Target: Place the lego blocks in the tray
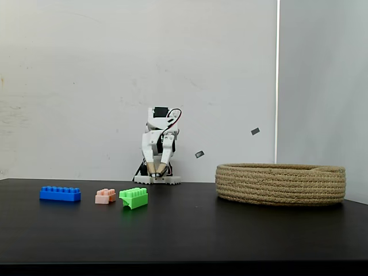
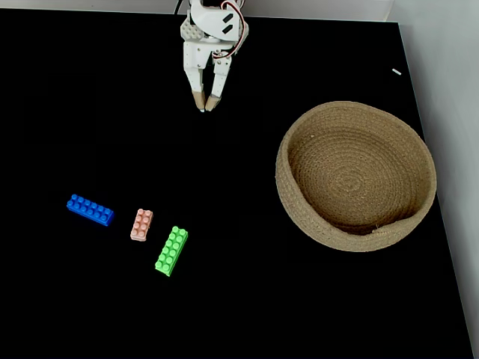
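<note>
- The arm is sitting folded at the back edge of the black tabletop [image 2: 247, 299], gripper [image 2: 206, 107] pointing down and forward; in a fixed view from above, its two fingers [image 2: 199, 99] are nearly together at the tips and gripping nothing.
- In the low fixed view the gripper [image 1: 156, 171] is hanging just above the tabletop [image 1: 184, 236], tucked under the white arm body. This reads as a rest pose, well clear of the work area.
- Three lego blocks are lying in a loose row toward the left in both fixed views: the blue brick [image 2: 90, 209] outermost, the pink brick [image 2: 141, 224] in the middle, the green brick [image 2: 171, 250] nearest the centre.
- The bricks are lying apart from one another, none touching. The spacing is likely leaving room for the fingers to close on one at a time.
- The tray [image 2: 299, 217], a coiled rope basket, is standing to the right, well apart from the bricks, and is holding nothing.
- In the low view the tray [image 1: 280, 185] is showing a low wall, so a carried brick probably needs only a modest lift to clear it.
- Judgement: no brick is placed yet; the task is at its start, with the green brick [image 1: 134, 197] lying closest to the tray.
</note>
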